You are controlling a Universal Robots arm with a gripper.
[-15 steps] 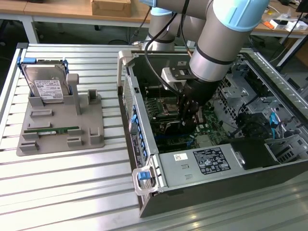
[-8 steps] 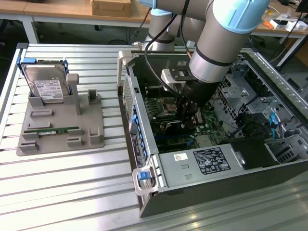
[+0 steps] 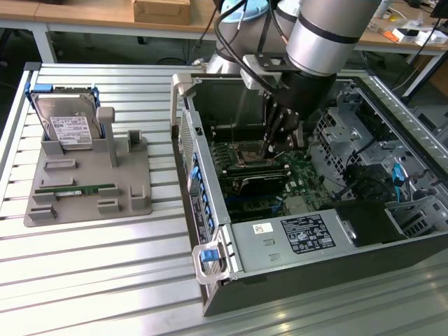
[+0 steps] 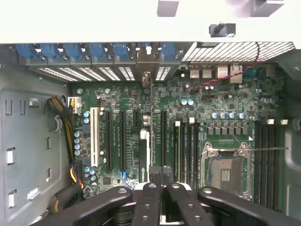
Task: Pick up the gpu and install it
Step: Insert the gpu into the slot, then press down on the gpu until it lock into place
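The gpu (image 4: 146, 117) stands on edge in a slot of the green motherboard (image 4: 211, 101). In the wrist view it shows as a thin dark strip, with its silver bracket (image 4: 146, 59) against the row of blue-clipped rear slots. In the exterior view it is the black card (image 3: 257, 183) low inside the open PC case (image 3: 210, 231). My gripper (image 4: 161, 172) hangs straight over the card's top edge, fingers shut together with nothing between them. Whether they touch the card I cannot tell. In the exterior view the gripper (image 3: 269, 148) reaches down into the case.
On the exterior view's left a grey fixture (image 3: 84, 203) holds a silver hard drive (image 3: 70, 126) and a green memory stick (image 3: 75, 189). Inside the case are the CPU socket (image 4: 225, 172), memory slots, a cable bundle (image 4: 66, 117) and drive cages (image 3: 364, 140).
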